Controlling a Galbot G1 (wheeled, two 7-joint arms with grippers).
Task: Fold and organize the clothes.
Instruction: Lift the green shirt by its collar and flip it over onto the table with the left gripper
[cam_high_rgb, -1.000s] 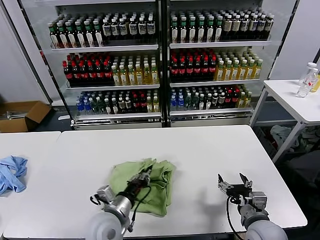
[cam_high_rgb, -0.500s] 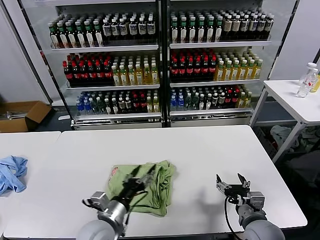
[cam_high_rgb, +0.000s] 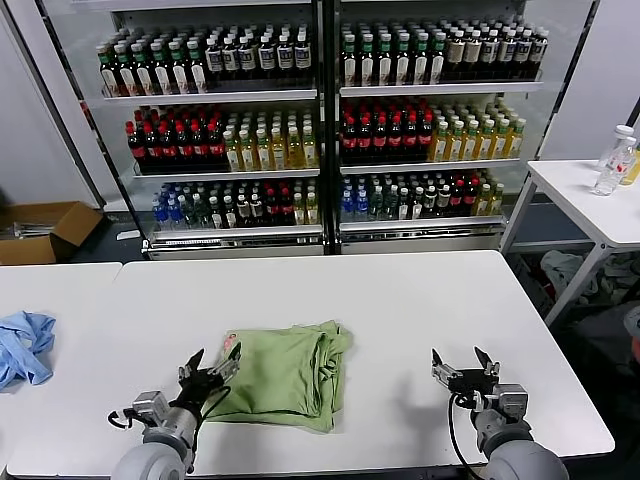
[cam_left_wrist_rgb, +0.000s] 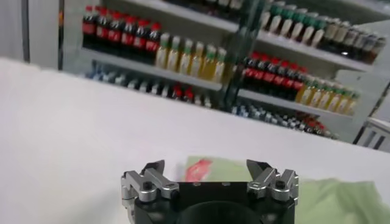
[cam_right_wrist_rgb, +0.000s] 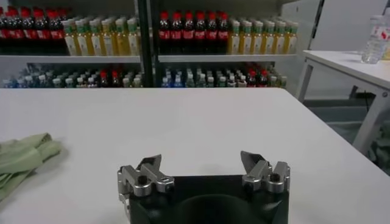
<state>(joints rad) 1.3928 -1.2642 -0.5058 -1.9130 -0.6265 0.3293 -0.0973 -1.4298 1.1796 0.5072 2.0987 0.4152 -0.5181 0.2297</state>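
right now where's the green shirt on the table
In the head view the green shirt lies folded near the white table's front edge, left of centre, beside the open left claw.

I see the green shirt folded into a rough square near the front edge of the white table, a bit of red print at its back left corner. My left gripper sits open just off that corner, empty. My right gripper waits open near the front right corner. A blue cloth lies on the next table to the left.
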